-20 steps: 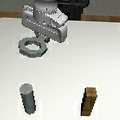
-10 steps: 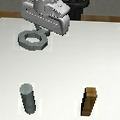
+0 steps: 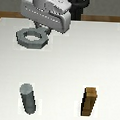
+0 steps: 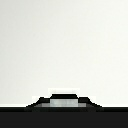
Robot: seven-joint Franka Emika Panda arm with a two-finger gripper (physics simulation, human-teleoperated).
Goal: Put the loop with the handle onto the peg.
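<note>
Exterior view first: the loop with the handle (image 3: 32, 38) sits at about ten o'clock in the frame, a flat grey ring whose tab runs up under the fingers (image 3: 44, 30). They are clenched on that tab, with the bulky pale arm head filling the twelve o'clock area above. Whether the ring touches the white surface (image 3: 65, 66) or is raised just off it cannot be told. The peg (image 3: 28, 98) stands upright at about seven o'clock, well apart from the ring and roughly straight below it in the picture. A brown wooden block (image 3: 90, 101) stands at about five o'clock, level with the peg and well apart from it.

Wrist view: mostly the bare pale surface (image 4: 64, 45). A small grey shape at the dark lower edge is too blurred to name.
</note>
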